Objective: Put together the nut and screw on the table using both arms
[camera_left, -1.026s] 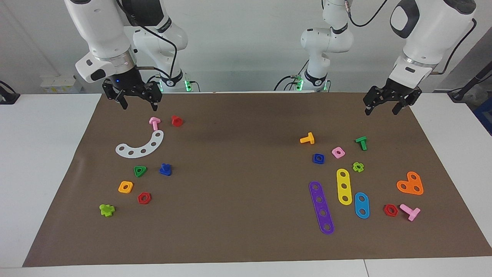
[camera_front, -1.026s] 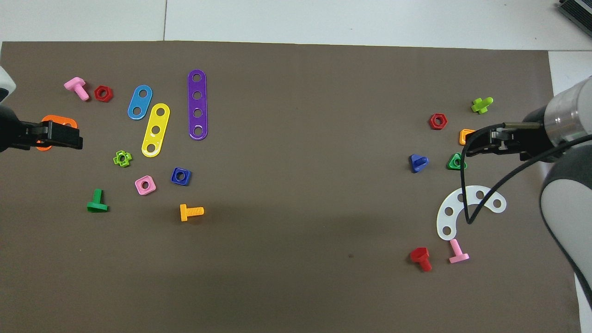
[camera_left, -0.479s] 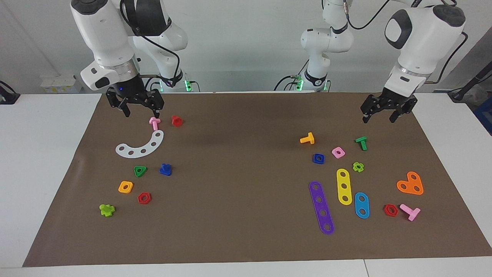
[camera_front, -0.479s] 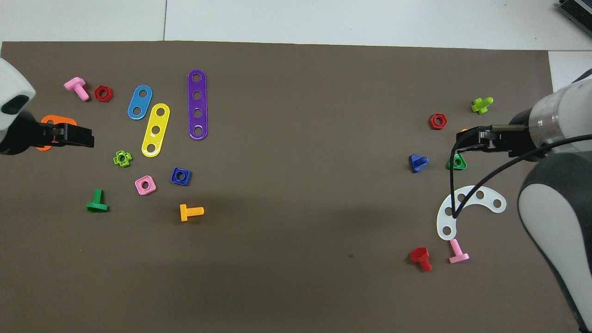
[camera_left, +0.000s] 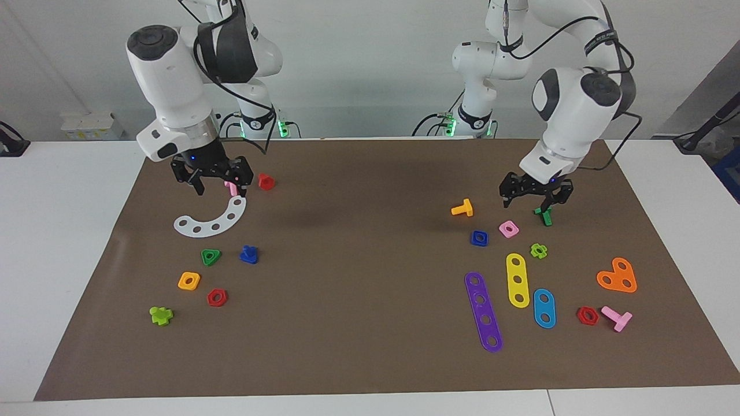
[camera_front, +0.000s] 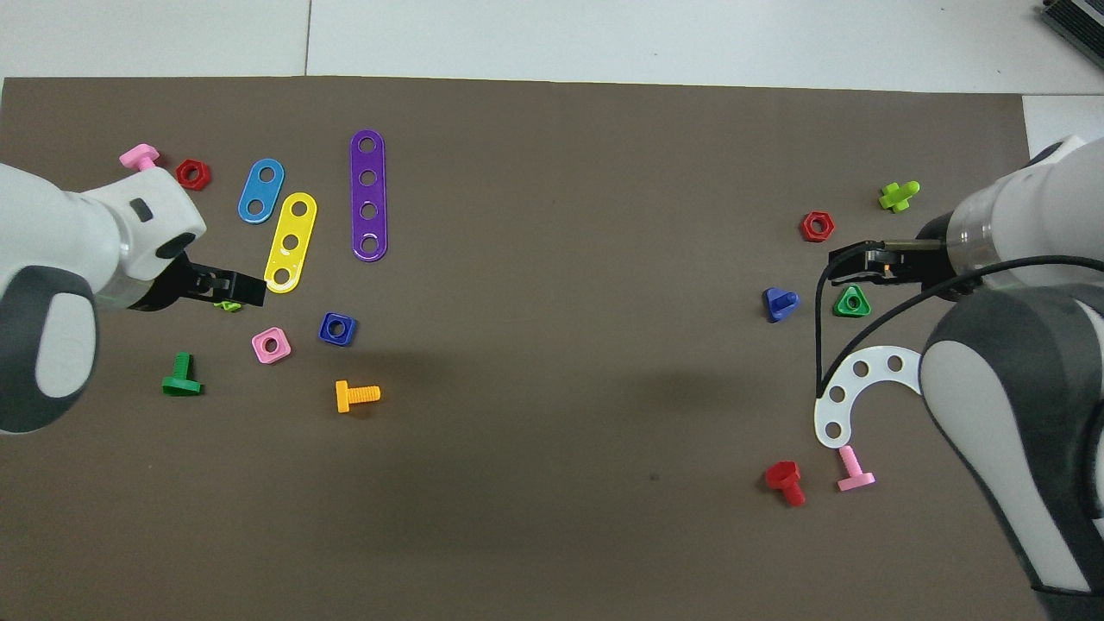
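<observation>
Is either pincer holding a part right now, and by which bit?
Nothing is held. Both the left pincer and the right pincer hang open above the mat; the nut and screw lie untouched.

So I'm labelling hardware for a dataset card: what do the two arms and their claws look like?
Both arms are glossy white with rounded segments and dark grey joint caps. Each ends in a black two-finger claw: the left claw, the right claw. Loose black cables loop along both arms. A small blue light shows above the right claw, and green lights glow at both bases.
</observation>
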Robot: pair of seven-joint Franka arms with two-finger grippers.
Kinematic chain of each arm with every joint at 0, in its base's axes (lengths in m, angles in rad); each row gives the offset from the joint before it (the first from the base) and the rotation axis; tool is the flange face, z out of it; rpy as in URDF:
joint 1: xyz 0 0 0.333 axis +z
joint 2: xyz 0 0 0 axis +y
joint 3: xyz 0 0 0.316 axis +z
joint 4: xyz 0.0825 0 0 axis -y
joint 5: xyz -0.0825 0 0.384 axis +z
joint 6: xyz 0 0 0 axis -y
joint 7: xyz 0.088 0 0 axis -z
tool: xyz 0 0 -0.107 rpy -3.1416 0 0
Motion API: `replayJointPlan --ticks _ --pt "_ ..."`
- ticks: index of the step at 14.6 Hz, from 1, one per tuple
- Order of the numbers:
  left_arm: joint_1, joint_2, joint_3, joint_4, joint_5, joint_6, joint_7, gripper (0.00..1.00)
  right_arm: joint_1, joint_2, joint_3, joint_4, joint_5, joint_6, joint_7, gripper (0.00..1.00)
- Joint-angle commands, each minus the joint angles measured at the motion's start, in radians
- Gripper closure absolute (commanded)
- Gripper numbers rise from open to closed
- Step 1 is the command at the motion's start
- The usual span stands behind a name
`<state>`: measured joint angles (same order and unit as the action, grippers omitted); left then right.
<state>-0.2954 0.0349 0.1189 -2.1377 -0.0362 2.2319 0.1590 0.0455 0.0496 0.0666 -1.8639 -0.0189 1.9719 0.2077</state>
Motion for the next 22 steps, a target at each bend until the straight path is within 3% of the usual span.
replayJointPlan --ticks 1,4,12,14,16,18,21,22 --pt "-0.034 0.008 0.013 -0.108 -0.016 0.12 0.045 0.08 -0.015 0.058 0.002 -0.021 0.017 0.077 -0.041 0.02" --pt "-0.076 0.106 0.013 -0.114 -0.016 0.237 0.033 0.08 -0.021 0.098 0.001 -0.081 0.016 0.192 -0.079 0.04" --pt "-0.113 0.189 0.016 -0.114 -0.014 0.335 0.033 0.11 -0.021 0.187 -0.001 -0.187 -0.006 0.396 -0.082 0.16" --pt "-0.113 0.188 0.016 -0.114 -0.013 0.328 0.062 0.27 -0.029 0.187 -0.001 -0.201 -0.032 0.406 -0.082 0.2" --pt "-0.113 0.184 0.018 -0.114 -0.013 0.286 0.065 0.63 -0.035 0.184 -0.001 -0.215 -0.033 0.406 -0.082 0.27" --pt "-0.105 0.18 0.019 -0.111 -0.013 0.243 0.065 1.0 -0.035 0.184 -0.001 -0.216 -0.033 0.407 -0.082 0.4" --pt "-0.1 0.178 0.019 -0.107 -0.014 0.236 0.056 1.0 -0.033 0.184 -0.001 -0.215 -0.032 0.409 -0.082 0.64" --pt "-0.099 0.18 0.021 -0.1 -0.014 0.235 0.054 1.0 -0.032 0.184 -0.001 -0.215 -0.033 0.409 -0.08 0.82"
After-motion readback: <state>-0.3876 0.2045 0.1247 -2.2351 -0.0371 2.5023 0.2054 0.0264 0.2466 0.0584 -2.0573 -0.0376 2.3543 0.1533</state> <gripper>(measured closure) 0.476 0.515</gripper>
